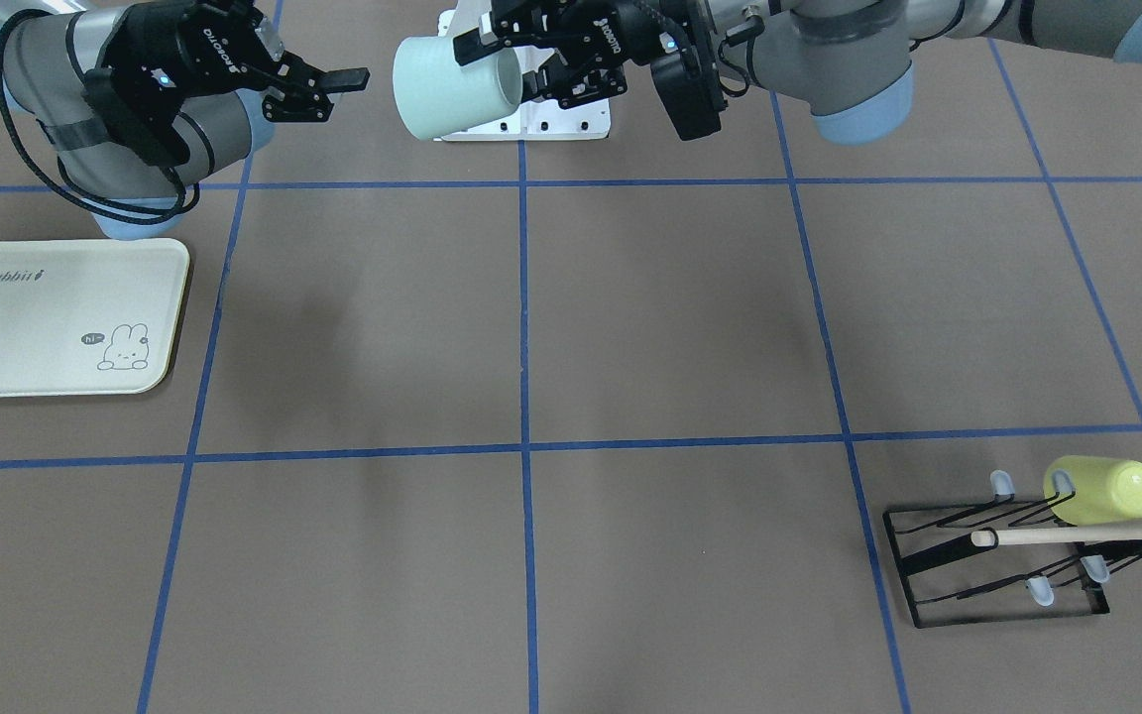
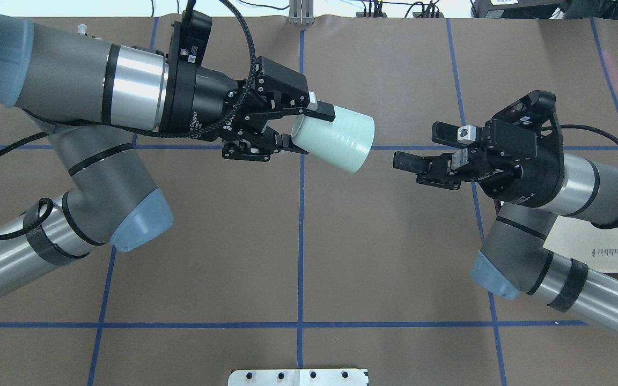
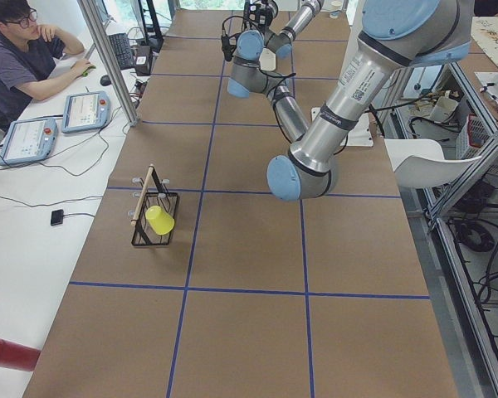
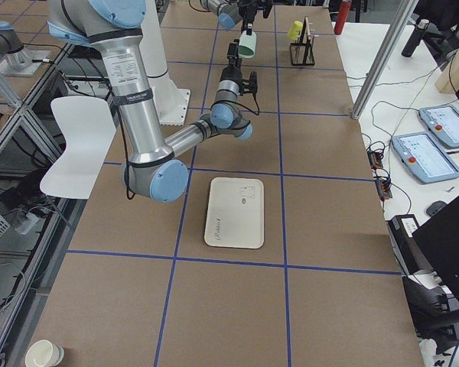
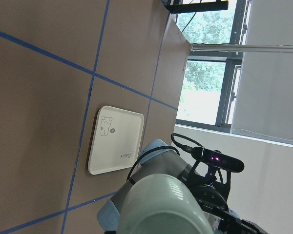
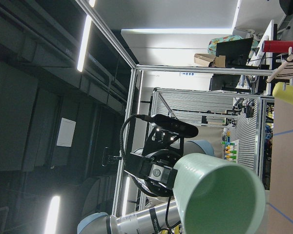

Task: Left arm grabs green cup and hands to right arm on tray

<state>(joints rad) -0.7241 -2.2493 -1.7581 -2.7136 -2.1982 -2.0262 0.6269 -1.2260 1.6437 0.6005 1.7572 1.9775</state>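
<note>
My left gripper (image 2: 309,128) is shut on the base end of the pale mint-green cup (image 2: 336,139) and holds it sideways in the air, its open rim turned toward my right gripper. My right gripper (image 2: 421,145) is open and empty, a short gap from the rim, fingers pointing at the cup. In the front view the cup (image 1: 447,87) hangs between the left gripper (image 1: 512,67) and the right gripper (image 1: 335,94). The right wrist view looks into the cup's mouth (image 6: 219,195). The cream Rabbit tray (image 1: 36,327) lies empty on the table below my right arm and also shows in the overhead view (image 2: 609,252).
A black wire rack (image 1: 1007,565) with a wooden dowel stands at the far side on my left and carries a yellow-green cup (image 1: 1106,491). The white base plate (image 2: 298,377) sits at the near table edge. An operator (image 3: 25,50) sits beyond the table.
</note>
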